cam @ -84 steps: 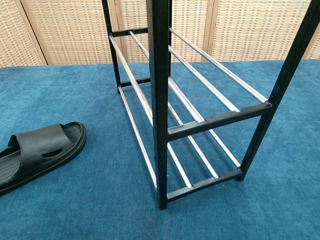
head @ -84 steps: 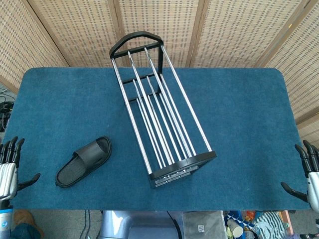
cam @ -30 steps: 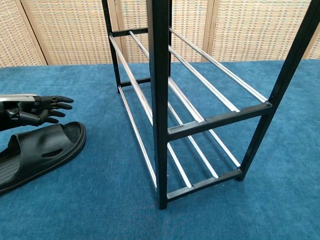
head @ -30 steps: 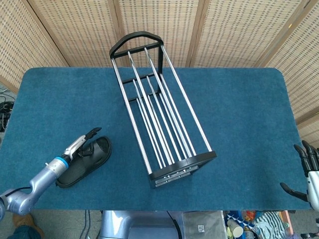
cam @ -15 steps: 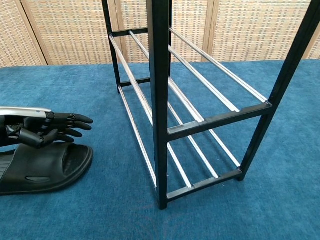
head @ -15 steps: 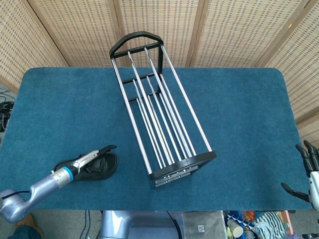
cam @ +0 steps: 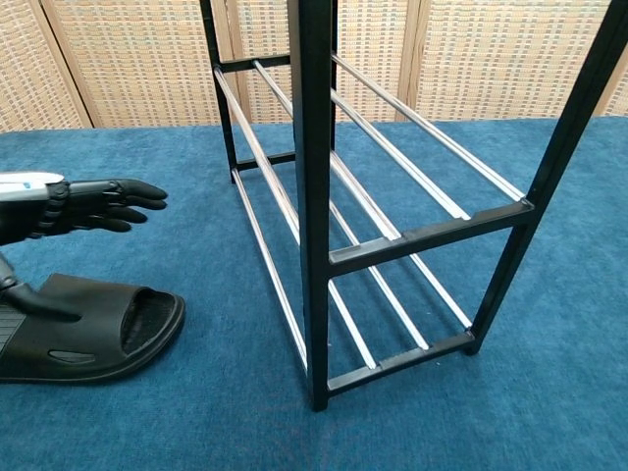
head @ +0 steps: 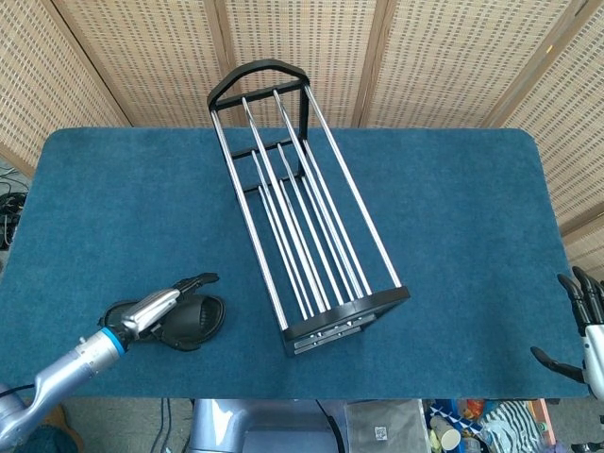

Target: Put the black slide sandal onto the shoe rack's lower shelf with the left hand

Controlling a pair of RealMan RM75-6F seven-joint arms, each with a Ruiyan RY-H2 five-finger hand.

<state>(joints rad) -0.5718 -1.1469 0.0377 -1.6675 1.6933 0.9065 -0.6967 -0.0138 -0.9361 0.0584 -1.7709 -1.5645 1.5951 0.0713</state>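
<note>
head view: i see my left hand (head: 168,300) reaching in from the lower left over the black slide sandal (head: 189,323), which lies flat on the table (head: 453,217) near its front edge, well left of the shoe rack (head: 300,203). the hand's silver back and dark fingers stretch forward above the sandal's strap; from here i cannot tell whether it has any hold on the shoe. the rack is black-framed with bright round metal rods running its length, an arched end at the far side and a flat bar at the near one. the table wears a deep blue, short-pile carpet-like cover with rounded corners. behind it stand woven cane screens (head: 142,47) in pale wooden frames. my right hand (head: 583,330) hangs off the table's lower right corner, fingers apart and holding nothing.

chest view: the left hand (cam: 83,208) hovers with dark fingers extended and slightly spread, clearly above the sandal (cam: 93,329); something dark presses the strap at the left edge, though i cannot tell what. the sandal, matte moulded rubber with a wide strap and open toe, rests on the blue pile, its toe pointing toward the rack (cam: 314,196). both rod shelves are bare.
</note>
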